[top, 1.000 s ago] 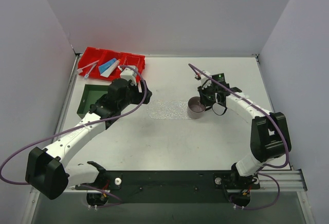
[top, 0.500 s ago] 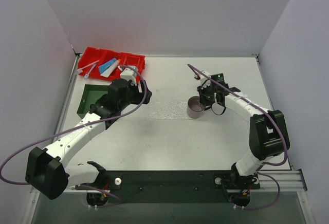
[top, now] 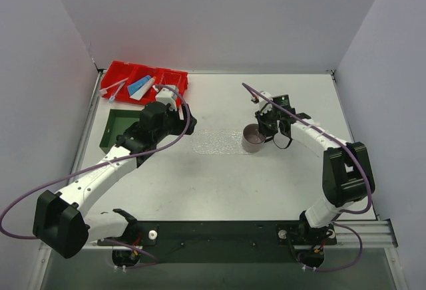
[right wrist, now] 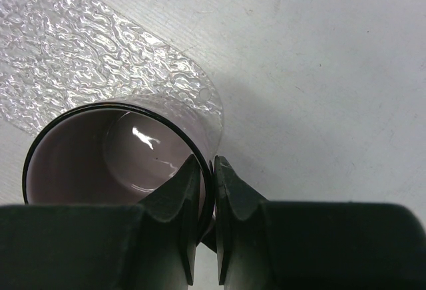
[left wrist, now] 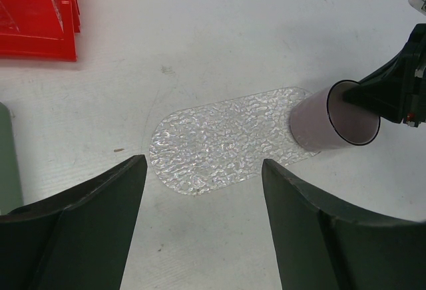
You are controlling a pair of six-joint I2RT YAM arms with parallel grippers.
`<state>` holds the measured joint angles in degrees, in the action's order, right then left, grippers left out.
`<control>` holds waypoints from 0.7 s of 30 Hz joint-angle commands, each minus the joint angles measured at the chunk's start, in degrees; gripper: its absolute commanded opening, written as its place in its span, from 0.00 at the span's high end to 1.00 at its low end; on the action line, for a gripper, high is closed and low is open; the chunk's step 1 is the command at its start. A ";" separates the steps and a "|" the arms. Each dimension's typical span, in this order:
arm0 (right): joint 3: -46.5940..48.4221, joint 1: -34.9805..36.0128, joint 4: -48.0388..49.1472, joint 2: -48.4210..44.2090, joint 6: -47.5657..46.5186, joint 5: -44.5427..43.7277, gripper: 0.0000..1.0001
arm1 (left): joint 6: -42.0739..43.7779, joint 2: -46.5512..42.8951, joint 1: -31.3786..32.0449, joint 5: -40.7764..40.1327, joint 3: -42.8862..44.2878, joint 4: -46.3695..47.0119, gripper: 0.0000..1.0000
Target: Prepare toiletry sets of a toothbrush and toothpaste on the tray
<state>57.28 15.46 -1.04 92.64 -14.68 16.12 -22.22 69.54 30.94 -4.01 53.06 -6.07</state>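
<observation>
Hidden: tray (left wrist: pixel 226 137) end behind the cup (left wrist: pixel 319 127) | red bin (left wrist: pixel 36 24), far left of the cup, cropped by my left wrist view | toothbrushes (top: pixel 113 90) there: too small for me to separate

surface: white table (top: pixel 266 183) | far left corner: red three-compartment bin (top: pixel 174 77) | left, just nearer than the bin: dark green square tray (top: pixel 110 130) | centre: clear oval tray (top: pixel 213 142), lying flat | tray's right end: mauve cup (top: pixel 253 140), overlapping its edge

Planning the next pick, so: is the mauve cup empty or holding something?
Empty: the right wrist view looks into the cup and shows only its bare, glossy bottom; nothing inside.
</observation>
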 commanded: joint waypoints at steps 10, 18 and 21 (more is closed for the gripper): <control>2.49 1.59 1.48 1.23 -0.35 -2.67 0.73 | 0.51 -0.98 -0.35 0.32 -0.32 2.46 0.20; 2.75 1.94 1.48 0.88 0.17 -2.58 0.71 | 0.51 -0.81 -0.35 0.49 -0.24 2.46 0.20; 2.67 1.94 1.39 0.52 0.26 -2.67 0.70 | 0.60 -0.72 -0.35 0.50 -0.24 2.37 0.20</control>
<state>57.95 16.97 -0.21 93.58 -14.66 13.72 -22.20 69.54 30.94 -4.01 53.06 -6.07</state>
